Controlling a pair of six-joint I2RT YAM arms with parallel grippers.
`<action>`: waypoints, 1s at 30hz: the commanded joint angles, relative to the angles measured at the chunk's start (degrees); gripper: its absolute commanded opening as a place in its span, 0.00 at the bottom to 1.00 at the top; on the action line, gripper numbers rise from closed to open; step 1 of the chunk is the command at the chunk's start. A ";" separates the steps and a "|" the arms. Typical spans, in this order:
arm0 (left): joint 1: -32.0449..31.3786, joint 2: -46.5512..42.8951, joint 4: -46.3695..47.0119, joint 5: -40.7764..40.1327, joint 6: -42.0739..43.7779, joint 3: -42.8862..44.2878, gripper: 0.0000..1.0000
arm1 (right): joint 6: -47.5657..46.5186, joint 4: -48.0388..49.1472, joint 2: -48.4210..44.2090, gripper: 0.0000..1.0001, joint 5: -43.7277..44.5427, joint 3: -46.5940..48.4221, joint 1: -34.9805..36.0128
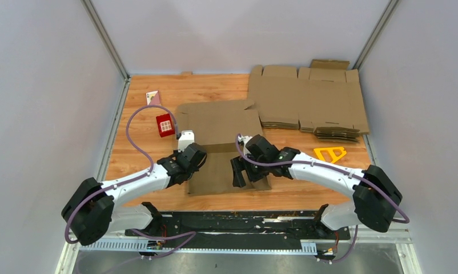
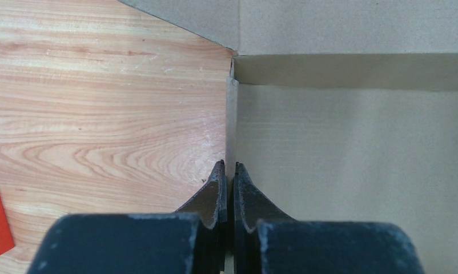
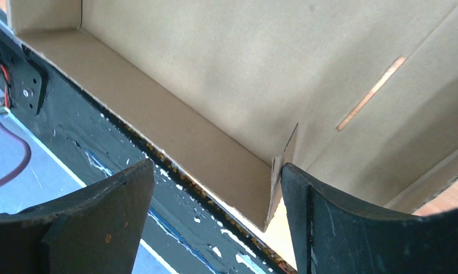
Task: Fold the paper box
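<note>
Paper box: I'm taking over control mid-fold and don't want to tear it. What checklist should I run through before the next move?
1. Left hand shut on the paper box's left side wall: ok.
2. Right hand open, jaws astride the near right corner: ok.
3. Near wall standing up: ok.
4. Corner flap free of the right hand: cannot tell.
5. Small red box off the cardboard: ok.
</note>
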 commanded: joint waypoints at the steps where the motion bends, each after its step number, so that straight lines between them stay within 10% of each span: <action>1: 0.36 0.21 -0.26 -4.34 -0.50 1.16 0.00 | -0.15 1.51 2.32 0.81 0.92 3.03 -2.44; 20: 0.37 0.14 0.01 -3.94 -0.18 1.04 0.00 | -4.93 -15.31 5.53 0.78 28.01 14.65 -5.74; 30: 0.31 0.10 -0.11 -3.96 -0.31 1.03 0.00 | -2.94 -14.88 7.72 0.50 35.65 8.58 -5.82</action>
